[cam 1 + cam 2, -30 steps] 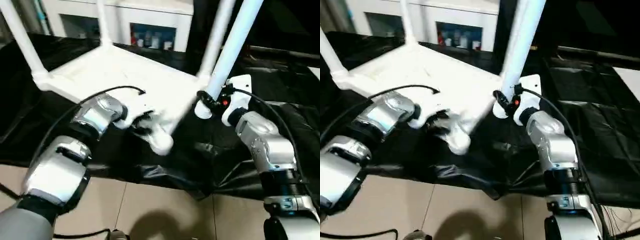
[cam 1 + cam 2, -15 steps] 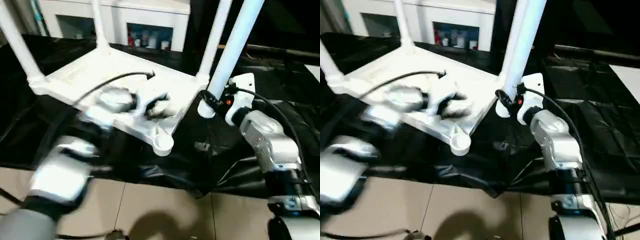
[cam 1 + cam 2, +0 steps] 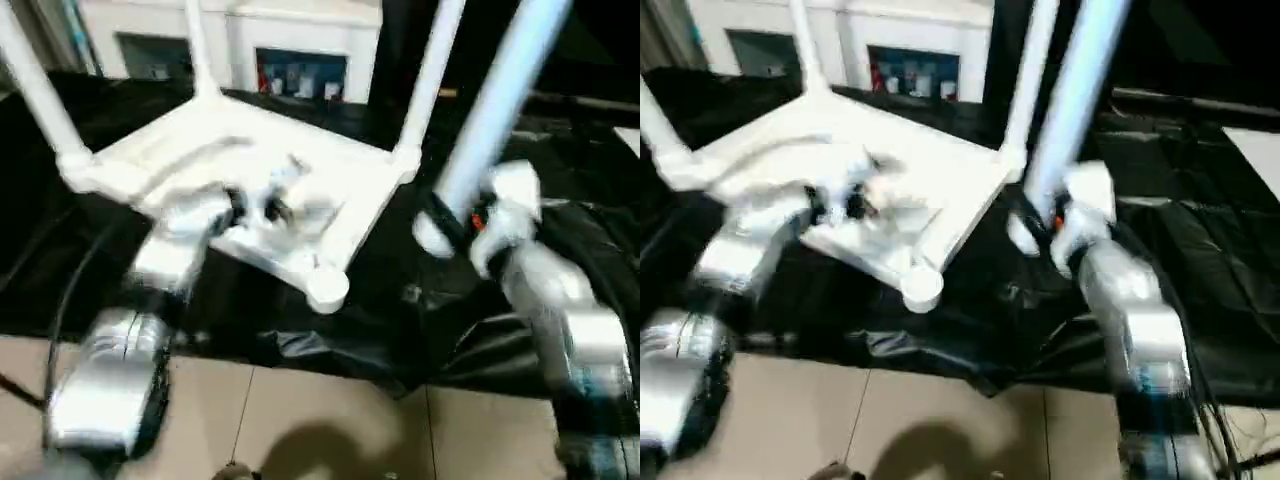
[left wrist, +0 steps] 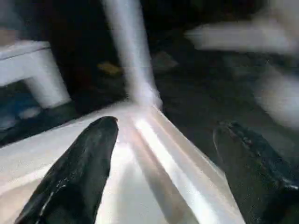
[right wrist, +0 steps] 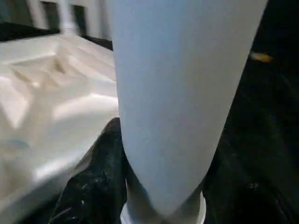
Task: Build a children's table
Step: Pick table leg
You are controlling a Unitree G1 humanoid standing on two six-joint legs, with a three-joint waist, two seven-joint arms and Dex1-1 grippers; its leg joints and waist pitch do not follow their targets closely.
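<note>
table top: smooth white plastic | leg: smooth white plastic | sheet: glossy black

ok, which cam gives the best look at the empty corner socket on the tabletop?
The right eye view: the empty socket sits whole at the near corner of the tabletop, unblocked. The left eye view shows it equally whole, from slightly to the side. The left wrist view shows the tabletop's edge between open fingers; the right wrist view, the held leg.
</note>
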